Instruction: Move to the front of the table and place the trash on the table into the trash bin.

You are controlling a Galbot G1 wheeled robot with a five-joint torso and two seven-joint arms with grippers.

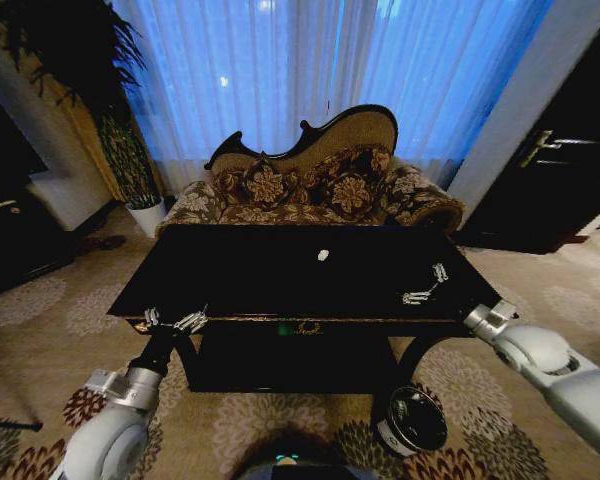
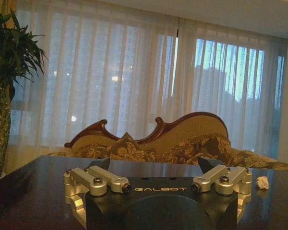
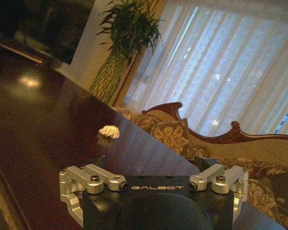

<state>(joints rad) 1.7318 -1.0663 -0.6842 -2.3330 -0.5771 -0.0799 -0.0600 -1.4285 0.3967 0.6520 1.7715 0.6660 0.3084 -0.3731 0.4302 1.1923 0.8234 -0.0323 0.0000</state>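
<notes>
The glossy black table (image 1: 230, 275) with gold trim fills the middle of the head view. One white crumpled bit of trash (image 1: 323, 255) lies on its top toward the back; it also lies on the top in the wrist views (image 2: 262, 182) (image 3: 109, 131). My left gripper (image 1: 177, 321) hovers open at the table's front left edge, well short of the paper. Over the table's right end my right gripper (image 1: 425, 287) is open and empty, with the paper off to its left. The black trash bin (image 1: 410, 420) stands on the carpet by the table's front right leg.
An ornate floral sofa (image 1: 310, 185) stands right behind the table, before curtained windows. A tall potted plant (image 1: 120, 140) is at the back left and a dark door (image 1: 555, 180) at the right. Patterned carpet (image 1: 40, 320) lies open to both sides of the table.
</notes>
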